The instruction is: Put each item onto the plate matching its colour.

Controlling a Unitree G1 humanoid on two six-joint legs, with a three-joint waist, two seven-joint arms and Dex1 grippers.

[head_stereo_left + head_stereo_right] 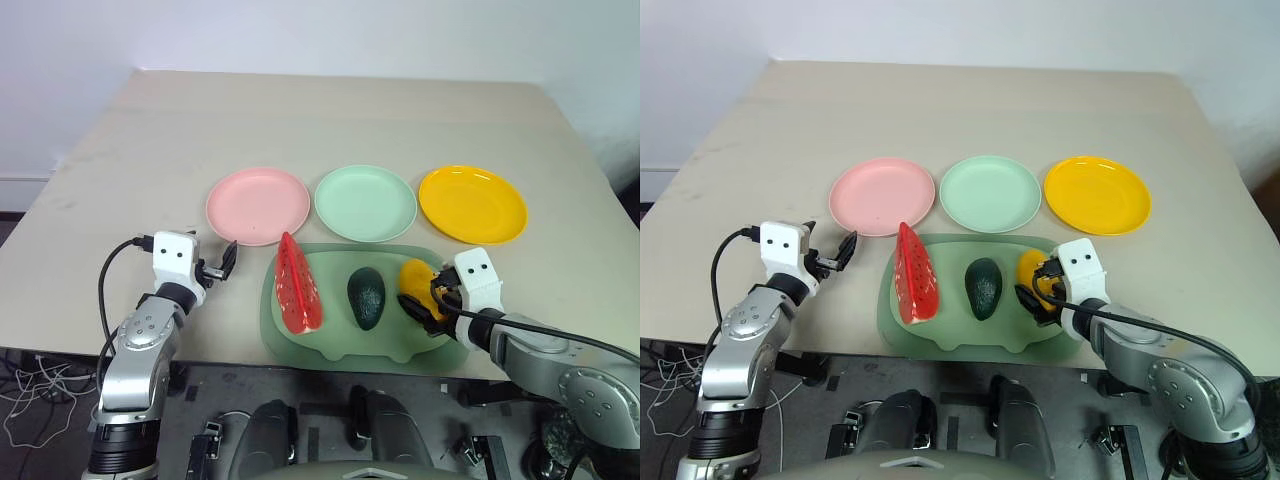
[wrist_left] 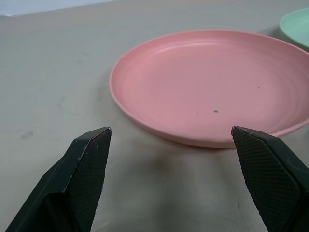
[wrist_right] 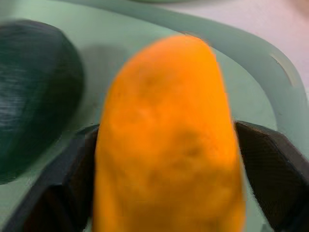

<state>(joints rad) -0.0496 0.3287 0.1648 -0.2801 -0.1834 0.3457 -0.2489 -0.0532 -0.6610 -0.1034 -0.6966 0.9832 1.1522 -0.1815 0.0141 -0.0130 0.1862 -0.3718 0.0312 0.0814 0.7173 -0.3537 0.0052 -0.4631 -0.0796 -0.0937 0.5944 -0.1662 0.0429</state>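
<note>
On the green tray [image 1: 335, 352] lie a red watermelon wedge [image 1: 297, 285], a dark green avocado [image 1: 366, 297] and a yellow mango-like fruit [image 1: 414, 272]. My right gripper [image 1: 425, 300] is still open and closing around the yellow fruit [image 3: 169, 145], one black finger [image 3: 270, 164] to each side, still low over the tray. Behind the tray stand a pink plate [image 1: 258, 205], a green plate [image 1: 365, 203] and a yellow plate [image 1: 472, 204], all bare. My left gripper [image 1: 222, 265] stands open just in front of the pink plate [image 2: 212, 82], nothing between its fingers.
The tray sits at the table's near edge, with the three plates in a row right behind it. Bare beige tabletop [image 1: 330, 110] stretches beyond the plates and to the left of my left arm. Cables hang below the near left corner.
</note>
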